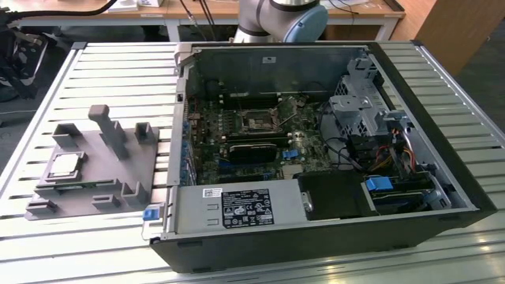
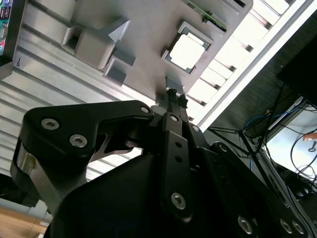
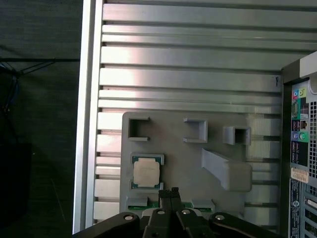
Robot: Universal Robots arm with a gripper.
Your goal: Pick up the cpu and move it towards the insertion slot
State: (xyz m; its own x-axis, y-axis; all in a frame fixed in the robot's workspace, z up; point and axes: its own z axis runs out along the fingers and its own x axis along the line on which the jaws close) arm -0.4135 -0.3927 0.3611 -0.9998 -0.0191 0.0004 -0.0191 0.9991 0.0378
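Observation:
The cpu is a flat silvery square lying in a recess of the grey plastic tray, on the exterior view's left. In both wrist views the cpu lies well below my gripper. The black fingers are pressed together with nothing between them, hovering over the tray just beside the chip. The insertion slot is a small square socket with a dark centre, on the motherboard inside the open computer case.
The open black computer case fills the middle and right of the slatted aluminium table. The tray has upright posts. A long black block lies just in front of the socket. The arm's base stands behind the case.

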